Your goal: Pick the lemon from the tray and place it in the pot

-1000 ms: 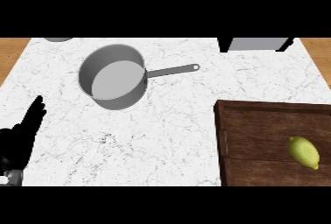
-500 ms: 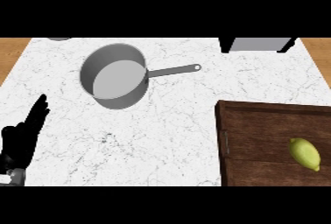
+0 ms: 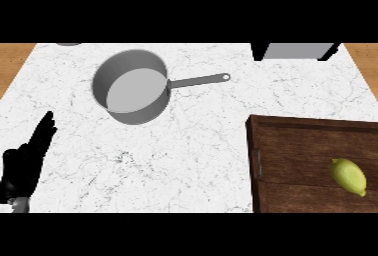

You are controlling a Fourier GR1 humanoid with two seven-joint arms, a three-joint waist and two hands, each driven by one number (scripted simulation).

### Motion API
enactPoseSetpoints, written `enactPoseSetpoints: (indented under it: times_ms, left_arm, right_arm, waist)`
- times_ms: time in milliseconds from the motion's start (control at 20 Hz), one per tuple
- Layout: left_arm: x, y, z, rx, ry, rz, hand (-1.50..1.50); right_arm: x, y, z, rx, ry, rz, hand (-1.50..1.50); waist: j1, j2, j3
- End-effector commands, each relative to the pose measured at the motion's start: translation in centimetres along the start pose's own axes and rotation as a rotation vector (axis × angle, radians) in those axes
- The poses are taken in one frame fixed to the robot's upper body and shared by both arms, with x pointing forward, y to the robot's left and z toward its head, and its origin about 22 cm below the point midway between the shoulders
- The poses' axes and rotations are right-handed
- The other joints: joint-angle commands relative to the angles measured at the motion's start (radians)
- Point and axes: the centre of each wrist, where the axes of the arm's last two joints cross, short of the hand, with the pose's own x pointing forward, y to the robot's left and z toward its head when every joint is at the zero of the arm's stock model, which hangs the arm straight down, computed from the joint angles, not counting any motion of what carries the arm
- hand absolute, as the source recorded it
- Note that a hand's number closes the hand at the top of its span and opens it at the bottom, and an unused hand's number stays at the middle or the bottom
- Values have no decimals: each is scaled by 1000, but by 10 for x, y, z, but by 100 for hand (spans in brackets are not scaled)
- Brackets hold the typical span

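One lemon is all that's sitting in the tray, and it's way over on the tray's right side, close to the edge of the view. It's a pale yellow-green, kind of oval with a little pointed nub at the lower end, lying on its side and tilted so the long axis runs from upper left to lower right. It throws no visible shadow on the wood under it. Nothing is touching it.

The tray itself is dark brown wood with a raised rim and visible plank lines, parked on the right part of the white marble counter. It runs off the right and bottom of the view.

The pot is well apart from the lemon, up on the left half of the counter. Grey metal, round, with a lighter flat bottom showing inside, and a long straight handle pointing to the right with a small hole at the tip. Looks more like a saucepan to me tbh.

Only the left hand shows, down at the left edge, black, fingers straight and held together pointing up, holding nothing. It's just resting there, nowhere near the tray. Right hand isn't in the shot at all.

Up top there's a grey box-like thing at the counter's back edge, cut off.
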Motion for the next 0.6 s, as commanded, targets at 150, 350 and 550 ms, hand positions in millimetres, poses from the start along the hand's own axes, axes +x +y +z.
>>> enactPoseSetpoints:
  times_ms: [150,350,550]
  left_arm:
    - [-6,9,13,-5,5,-10,0]
    - [6,9,-2,-22,7,10,0]
    - [6,-2,8,0,4,11,0]
  right_arm:
    - [44,14,-15,132,39,42,-150]
    - [36,29,-17,129,85,71,-150]
    - [43,21,-41,135,128,129,-150]
  waist:
    - [-1,-2,1]
    - [-4,-1,2]
    - [1,0,2]
